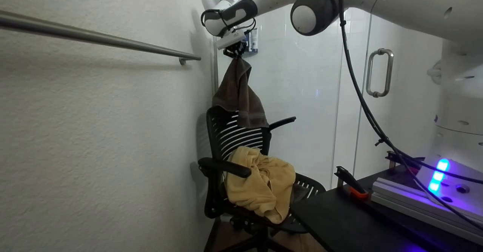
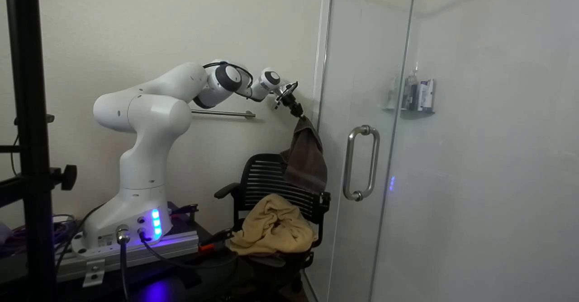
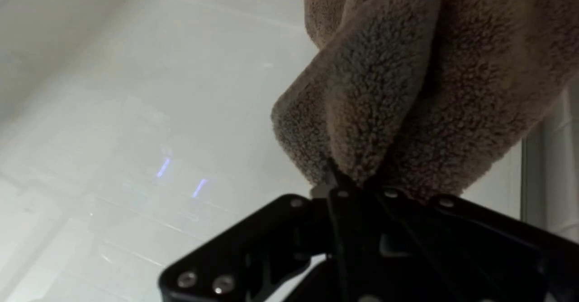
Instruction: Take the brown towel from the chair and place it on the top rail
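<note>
The brown towel (image 1: 245,101) hangs from my gripper (image 1: 237,56) in front of the upper backrest of the black chair (image 1: 212,131). In an exterior view the towel (image 2: 306,153) hangs bunched at its top, and its lower part overlaps the chair back (image 2: 260,180); I cannot tell whether it touches. In the wrist view the gripper (image 3: 355,186) is shut on a pinched part of the towel (image 3: 389,80), which hides the fingertips. The metal top rail (image 1: 98,37) is fixed on the wall and also shows in an exterior view (image 2: 224,113), partly hidden by the arm.
A yellow towel (image 1: 264,184) lies crumpled on the chair seat. A glass shower door with a metal handle (image 2: 349,166) stands beside the chair. The wall (image 1: 132,131) is close to the chair's other side. A black table (image 1: 332,214) carries the robot base and clamps.
</note>
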Controlling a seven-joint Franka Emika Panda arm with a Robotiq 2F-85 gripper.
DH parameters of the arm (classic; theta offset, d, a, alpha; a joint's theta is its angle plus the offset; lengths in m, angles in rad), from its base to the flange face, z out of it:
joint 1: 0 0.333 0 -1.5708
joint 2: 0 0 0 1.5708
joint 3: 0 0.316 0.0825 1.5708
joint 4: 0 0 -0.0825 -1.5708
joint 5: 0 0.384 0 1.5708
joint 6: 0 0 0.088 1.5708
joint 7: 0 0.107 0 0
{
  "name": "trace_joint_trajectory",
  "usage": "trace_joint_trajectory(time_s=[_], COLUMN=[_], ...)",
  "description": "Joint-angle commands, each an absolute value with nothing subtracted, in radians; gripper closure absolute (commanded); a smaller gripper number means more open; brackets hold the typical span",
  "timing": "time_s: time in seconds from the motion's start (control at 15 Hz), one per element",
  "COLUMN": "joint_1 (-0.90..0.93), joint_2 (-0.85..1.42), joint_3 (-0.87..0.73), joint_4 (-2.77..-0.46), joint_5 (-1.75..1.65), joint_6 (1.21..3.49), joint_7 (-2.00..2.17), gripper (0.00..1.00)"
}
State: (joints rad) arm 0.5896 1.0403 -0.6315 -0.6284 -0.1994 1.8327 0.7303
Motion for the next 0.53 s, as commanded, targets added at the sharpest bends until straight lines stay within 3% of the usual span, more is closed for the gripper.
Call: trace_joint_trajectory(time_s=[0.0,0.2,0.27,0.47], joint_1=[0.568,0.557,0.552,0.537], joint_2=[1.071,1.081,1.083,1.094], joint_3=[-0.61,-0.586,-0.572,-0.516], joint_4=[-0.605,-0.623,-0.629,-0.661], joint_5=[-0.183,-0.158,-0.142,-0.08], joint_6=[1.802,1.776,1.77,1.759], joint_7=[0.679,0.644,0.624,0.571], gripper=[0.98,0.9,0.96,0.99])
